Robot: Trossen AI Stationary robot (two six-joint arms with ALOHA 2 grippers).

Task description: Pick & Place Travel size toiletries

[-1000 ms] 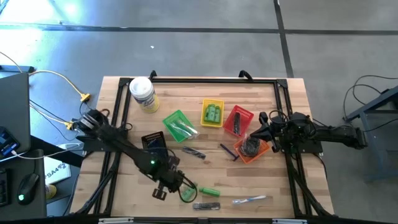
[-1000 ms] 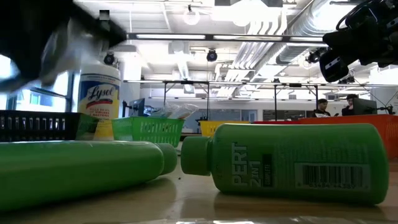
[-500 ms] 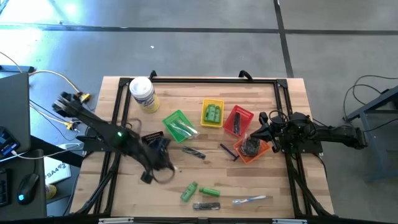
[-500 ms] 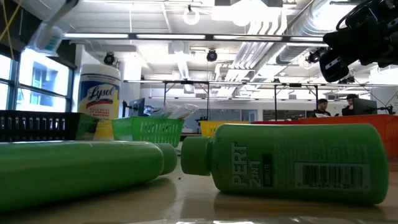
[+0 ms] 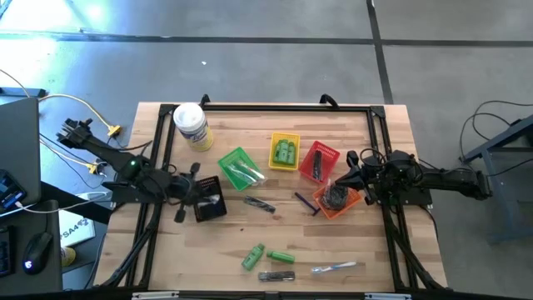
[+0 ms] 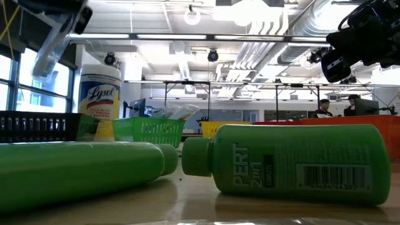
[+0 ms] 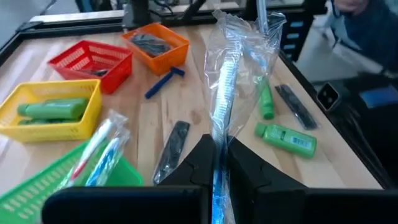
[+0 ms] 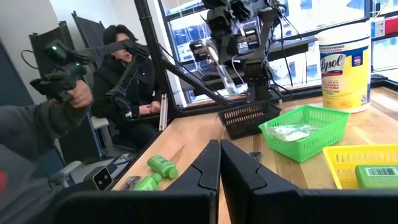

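left gripper [image 7: 219,163] clenched on a clear-wrapped toothbrush [image 7: 227,93], pack's lower end hidden between the jaws, swung from lower centre to black basket [image 5: 208,200] mid-left, right gripper [image 8: 219,163] clamped empty

A: From where does each camera look?

B: One looks straight down on the whole table [image 5: 158,250]. One sits at table height, very near two green bottles [image 6: 294,162]. Each wrist camera looks forward along its arm.

A: What do they share?

B: The green basket [image 7: 37,193].
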